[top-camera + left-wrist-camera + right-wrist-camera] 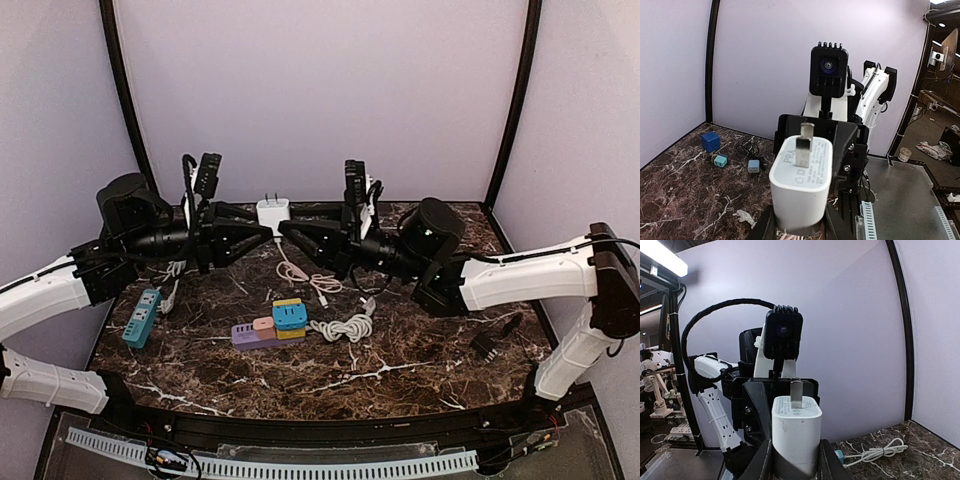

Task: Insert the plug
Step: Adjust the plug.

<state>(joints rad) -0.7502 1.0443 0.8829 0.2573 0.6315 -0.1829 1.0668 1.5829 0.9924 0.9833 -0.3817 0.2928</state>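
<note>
White charger point(272, 215), prongs upward, pinched by left gripper point(263, 230) and right gripper point(284, 229); multicolour power strip point(270, 327) lies below.

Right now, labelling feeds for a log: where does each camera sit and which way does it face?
Top external: above and behind the bases, looking down on the table; left arm and right arm meet at the white charger.
Left wrist: on the left arm, facing the right wrist camera; left fingers at the bottom edge.
Right wrist: mirrored, facing the left wrist camera; right fingers below.
Shared: both wrist views show the charger, prongs up.
</note>
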